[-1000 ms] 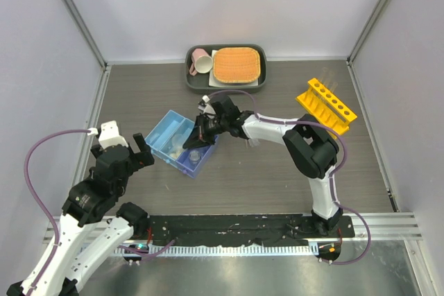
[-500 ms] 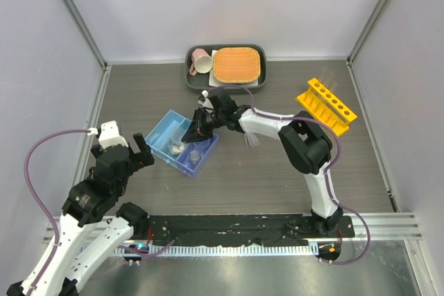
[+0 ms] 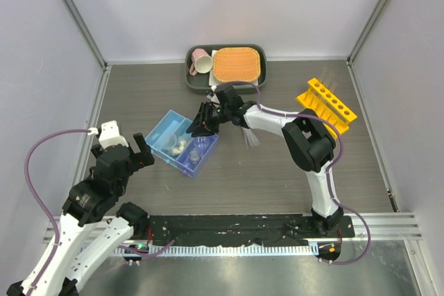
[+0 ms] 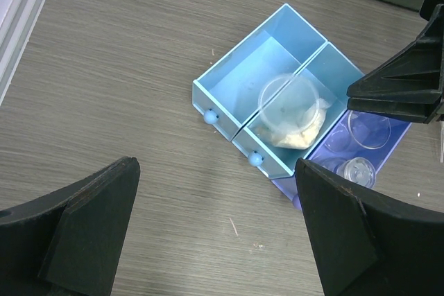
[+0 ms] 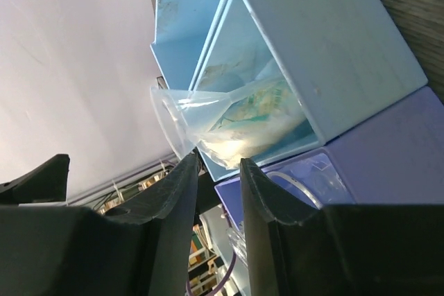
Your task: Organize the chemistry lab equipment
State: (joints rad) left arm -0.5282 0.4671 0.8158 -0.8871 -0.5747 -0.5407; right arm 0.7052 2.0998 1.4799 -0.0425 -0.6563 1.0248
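The blue three-compartment tray [image 3: 166, 132] lies left of centre, also in the left wrist view [image 4: 232, 74]. A clear funnel [image 4: 288, 101] lies tilted in its middle compartment over pale crumpled material; it also shows in the right wrist view [image 5: 182, 124]. Two small clear beakers [image 4: 368, 130] stand in the purple end compartment. My right gripper [image 3: 200, 125] hovers at the tray's far right side, its jaws narrowly apart with nothing between them [image 5: 218, 162]. My left gripper [image 3: 123, 152] is wide open over bare table near the tray. The yellow rack [image 3: 326, 104] stands at the right. Clear thin pieces [image 3: 251, 140] lie mid-table.
A dark tray [image 3: 198, 82] at the back holds the pink mug [image 3: 202, 61] and the orange woven mat [image 3: 237, 64]. Walls close in the table on three sides. The right arm's forearm [image 3: 267, 121] stretches across the middle.
My right gripper has drawn back up and to the right, from over the tray's compartments to its far edge. The left arm has not moved.
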